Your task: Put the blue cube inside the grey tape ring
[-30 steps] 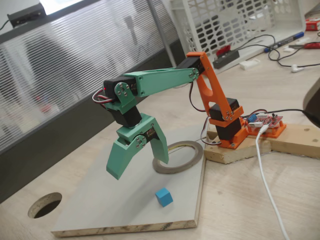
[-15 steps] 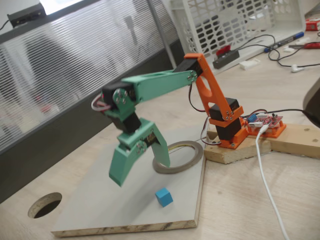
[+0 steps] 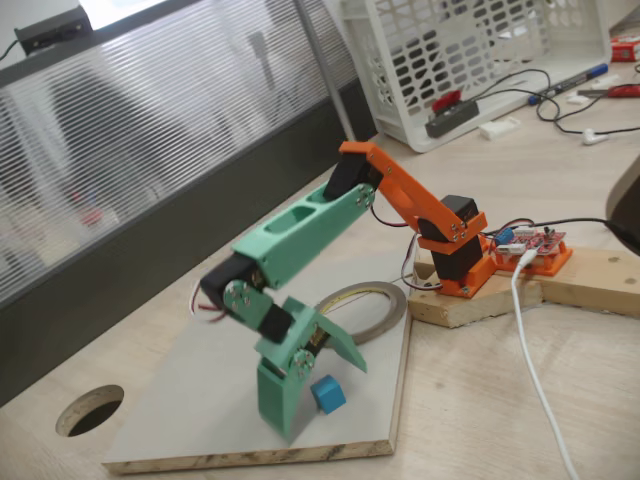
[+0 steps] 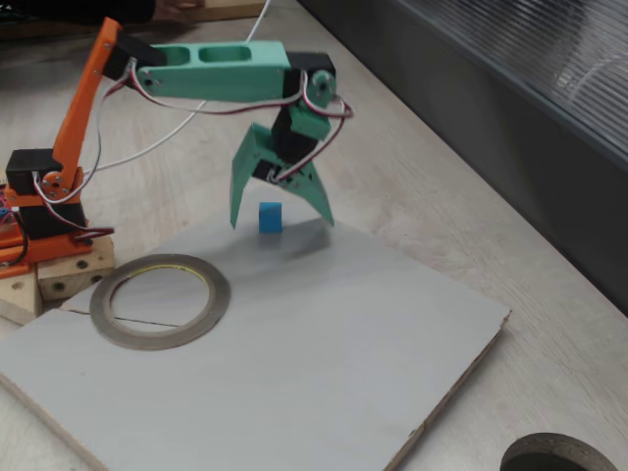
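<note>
Pale wooden tabletop [image 3: 560,400] runs under everything, with a grey board [image 3: 200,410] laid flat on it and a ribbed translucent wall panel [image 3: 150,140] behind. On that board sits the blue cube [image 3: 328,393], resting on the surface between the two green fingers of the gripper [image 3: 318,400]. The fingers are spread wide on either side of the cube, one at its left and one at its right in a fixed view [image 4: 269,218], and neither looks to be pressing on it. The grey tape ring [image 4: 160,301] lies flat on the same board, near the arm's orange base [image 3: 455,250] and well apart from the cube. A round hole [image 3: 90,410] is cut in the tabletop beyond the board's corner. A white cable [image 3: 535,370] trails across the table beside a small red circuit board [image 3: 535,243].
</note>
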Robot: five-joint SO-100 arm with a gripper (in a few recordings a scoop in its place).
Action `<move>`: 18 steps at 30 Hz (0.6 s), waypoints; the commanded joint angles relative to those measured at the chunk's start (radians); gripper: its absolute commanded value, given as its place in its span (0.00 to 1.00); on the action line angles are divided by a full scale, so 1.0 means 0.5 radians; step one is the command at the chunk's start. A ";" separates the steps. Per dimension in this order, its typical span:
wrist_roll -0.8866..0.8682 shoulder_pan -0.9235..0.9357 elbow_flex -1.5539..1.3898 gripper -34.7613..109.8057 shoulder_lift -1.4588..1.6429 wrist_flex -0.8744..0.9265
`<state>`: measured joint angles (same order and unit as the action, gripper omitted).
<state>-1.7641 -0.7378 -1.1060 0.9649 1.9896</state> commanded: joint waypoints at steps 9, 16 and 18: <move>-0.018 -0.028 0.034 0.91 0.012 0.031; -0.018 -0.028 0.037 0.91 0.006 0.000; -0.018 -0.028 0.037 0.91 0.009 -0.089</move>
<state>-1.7641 -0.7394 -1.1060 0.9557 1.9696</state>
